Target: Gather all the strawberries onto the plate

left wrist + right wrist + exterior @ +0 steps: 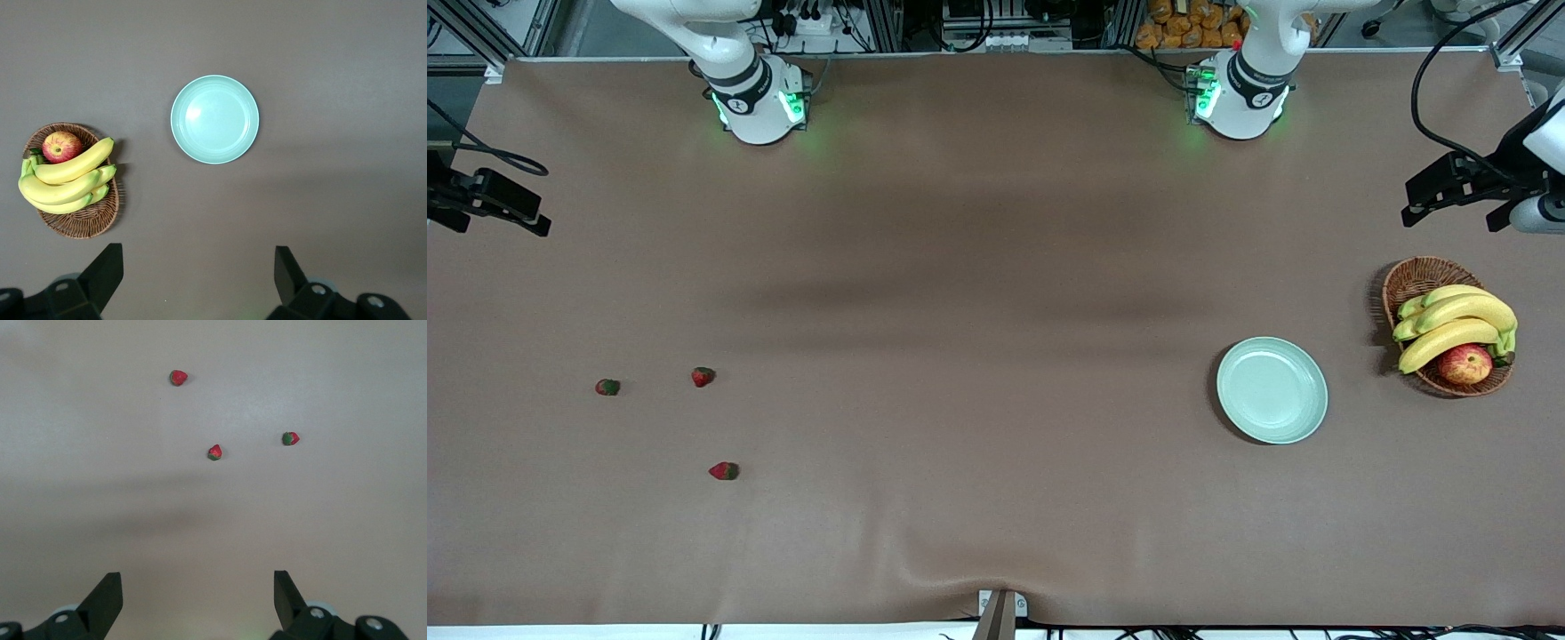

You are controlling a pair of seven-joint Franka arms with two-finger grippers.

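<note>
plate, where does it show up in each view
Front view: the plate lies toward the left arm's end of the table, beside the basket of bananas.
Left wrist view: the plate sits near the middle of the picture, with the left tool open over bare table.
Right wrist view: not in it; only three strawberries show.
Shared landmark: the basket, in the front and left wrist views.

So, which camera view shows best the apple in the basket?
The left wrist view. There the apple fills more of the picture and shows whole, lying in the wicker basket beside the bananas. The front view shows it smaller, with the bananas partly in front. The right wrist view does not show it.
</note>
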